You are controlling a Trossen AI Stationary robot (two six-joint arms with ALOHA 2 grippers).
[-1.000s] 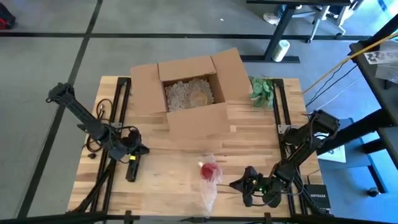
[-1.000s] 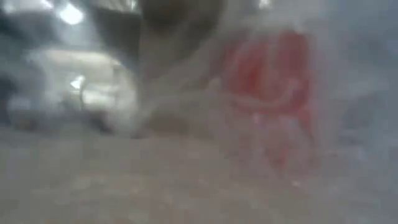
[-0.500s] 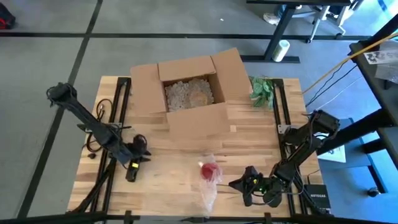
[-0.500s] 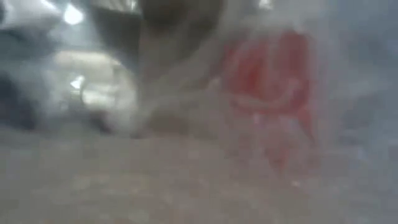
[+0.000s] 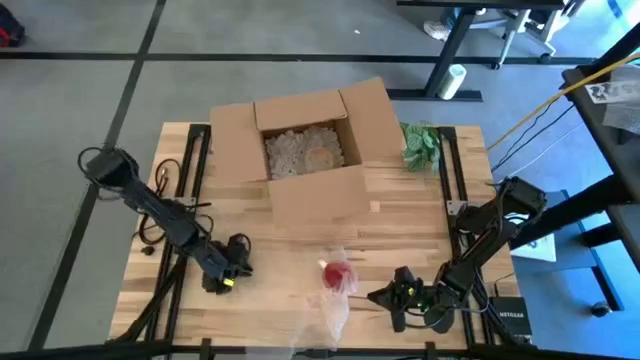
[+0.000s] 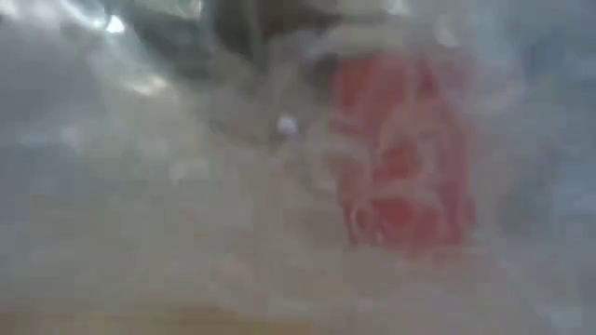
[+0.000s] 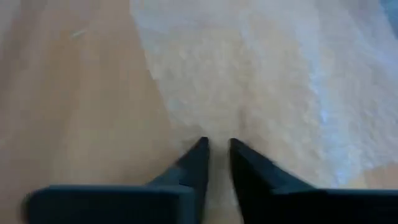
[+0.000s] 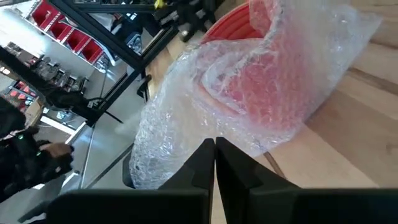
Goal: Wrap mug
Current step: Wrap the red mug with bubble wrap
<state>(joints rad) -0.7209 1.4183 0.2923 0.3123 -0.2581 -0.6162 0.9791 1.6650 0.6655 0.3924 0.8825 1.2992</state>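
**Closing in on the half-wrapped mug**

Reaching across the table (image 5: pixel 200 300), the left gripper (image 5: pixel 238 266) now sits nearer the centre than a second ago, when it lay back by the table's left side; its fingers (image 7: pixel 198 163) are nearly together with a narrow gap and nothing between them, hovering at the edge of the bubble wrap (image 7: pixel 273 87). The right gripper (image 5: pixel 385 297) has not shifted; it rests near the front edge, fingers (image 8: pixel 205 163) pressed together, empty. The red mug (image 5: pixel 338 272) stands upright in the bubble wrap, between the two grippers, just left of the right one. Behind it stands the open cardboard box (image 5: pixel 305 150), and the low view is now more veiled by wrap.
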